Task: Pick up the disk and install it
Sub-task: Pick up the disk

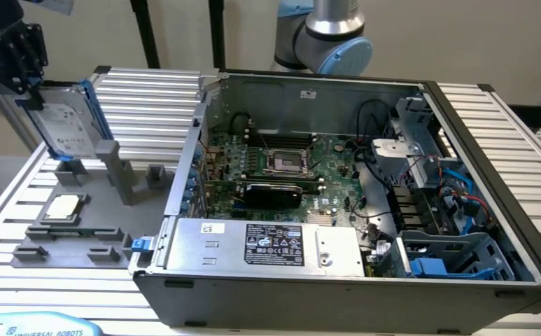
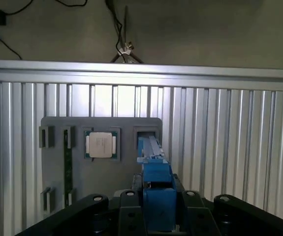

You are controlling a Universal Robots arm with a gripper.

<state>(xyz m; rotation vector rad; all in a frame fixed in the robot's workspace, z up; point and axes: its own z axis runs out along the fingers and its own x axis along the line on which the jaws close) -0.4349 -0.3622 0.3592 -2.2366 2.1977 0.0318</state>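
The disk [image 1: 65,122] is a silver-grey drive in a blue carrier, standing on edge and slightly tilted at the exterior view's far left. My gripper [image 1: 18,63] is shut on its upper end. Its lower end hangs right over the slotted stand of the grey fixture plate [image 1: 74,210]; I cannot tell whether it still touches the slot. In the wrist view the disk's blue carrier [image 2: 156,189] runs straight out from my gripper [image 2: 156,219], clamped between the black fingers [image 2: 129,216].
A square silver CPU chip [image 1: 62,207] lies in the fixture plate. The open computer case [image 1: 494,161] stands to the exterior view's right, with a grey power supply box [image 1: 270,245] at its front and a blue drive bay [image 1: 448,259] in its near right corner.
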